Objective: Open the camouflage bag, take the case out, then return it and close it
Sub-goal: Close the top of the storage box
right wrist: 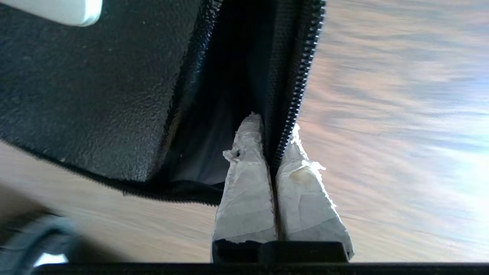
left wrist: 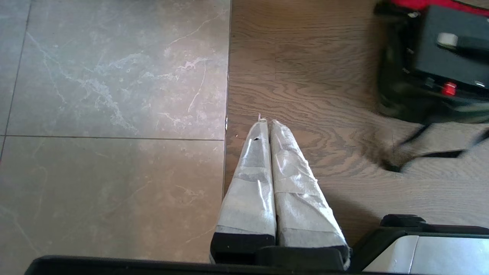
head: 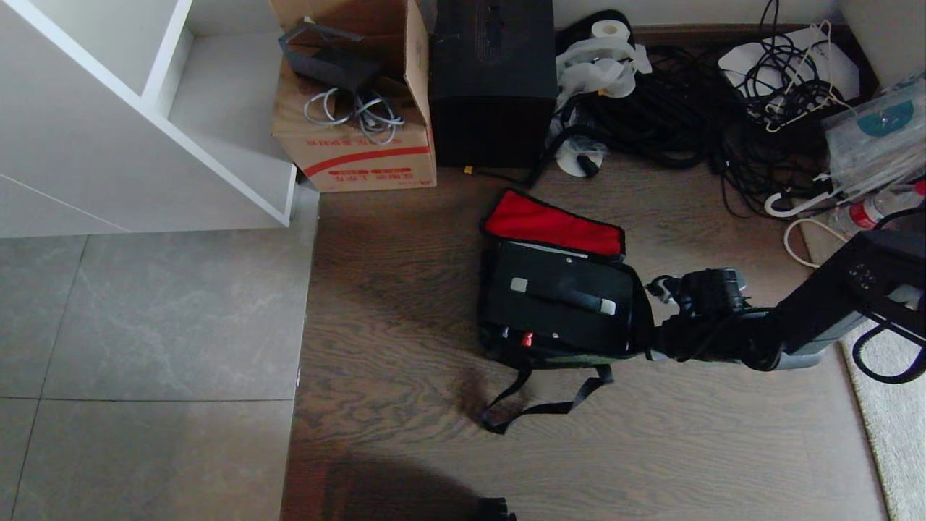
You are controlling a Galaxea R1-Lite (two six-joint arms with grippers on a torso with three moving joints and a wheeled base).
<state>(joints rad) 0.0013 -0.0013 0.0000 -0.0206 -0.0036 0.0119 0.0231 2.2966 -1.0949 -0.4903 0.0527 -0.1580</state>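
Camo fabric's caught: your right gripper (right wrist: 273,137) jaws pinch the camouflage bag (head: 561,356) zipper edge; left gripper (left wrist: 266,128) jaws pressed together.

- We record a wood-grain floor (head: 405,304) meeting grey stone tiles (head: 145,325) on the left.
- We list a white shelf unit (head: 108,108) at upper left.
- We note a pale rug edge (head: 893,427) at lower right.
- We see daylight falling across the tiles.
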